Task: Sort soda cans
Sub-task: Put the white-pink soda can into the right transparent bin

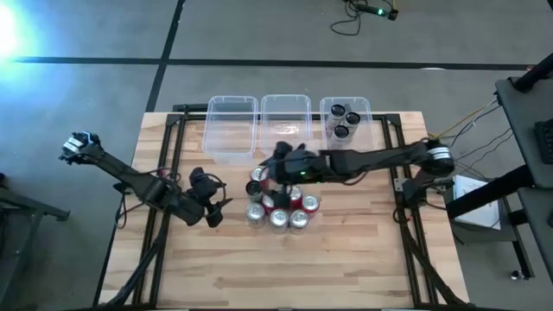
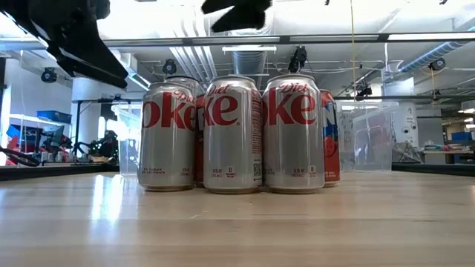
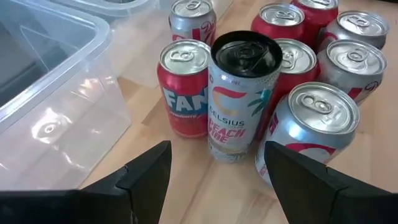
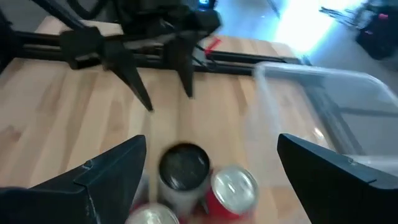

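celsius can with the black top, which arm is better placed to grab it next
Probably left. The left gripper is open, level with the Celsius can and squarely facing it. The right gripper, also open, hovers above the cluster.

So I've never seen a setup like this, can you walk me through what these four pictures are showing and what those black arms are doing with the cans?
It is a robot with two dark arms at a wooden table, sorting soda cans. One picture looks straight down from above, one sits at table height, and one comes from a camera on each arm's wrist.

A cluster of cans stands mid-table: silver Diet Coke cans in front, red ones behind. Three clear bins line the far edge; the rightmost already holds black-topped cans.

The left end effector is open, facing a black-topped Celsius can beside a red Fanta can. The right end effector is also open, hanging over the same cluster. Neither holds anything.
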Controlling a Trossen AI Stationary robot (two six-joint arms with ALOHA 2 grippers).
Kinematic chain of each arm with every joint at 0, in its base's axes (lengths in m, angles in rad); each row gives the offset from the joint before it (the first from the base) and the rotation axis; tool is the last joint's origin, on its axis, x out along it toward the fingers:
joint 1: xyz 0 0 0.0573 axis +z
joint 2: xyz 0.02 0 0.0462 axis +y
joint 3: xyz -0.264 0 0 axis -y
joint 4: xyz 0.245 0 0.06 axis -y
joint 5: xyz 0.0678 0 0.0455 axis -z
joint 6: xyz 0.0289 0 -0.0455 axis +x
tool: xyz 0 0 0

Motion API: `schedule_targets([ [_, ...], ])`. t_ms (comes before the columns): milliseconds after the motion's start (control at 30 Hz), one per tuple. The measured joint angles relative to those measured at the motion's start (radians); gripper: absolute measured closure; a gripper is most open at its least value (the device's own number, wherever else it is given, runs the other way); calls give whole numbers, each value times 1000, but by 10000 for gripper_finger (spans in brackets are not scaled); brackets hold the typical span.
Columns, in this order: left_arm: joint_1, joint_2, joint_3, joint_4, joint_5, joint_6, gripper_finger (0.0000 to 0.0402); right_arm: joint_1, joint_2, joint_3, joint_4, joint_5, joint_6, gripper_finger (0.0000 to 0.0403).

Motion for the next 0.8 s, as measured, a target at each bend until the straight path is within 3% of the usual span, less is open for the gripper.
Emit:
schedule_targets([
  [333,0,32,29,-1,-2,21,159,0,225,232,15,-124,-53,44],
  [500,2,43,32,1,-11,34,159,-2,307,308,13,-132,-54,44],
  [800,2,45,31,1,-11,34,159,-15,334,340,-99,-131,-61,44],
])
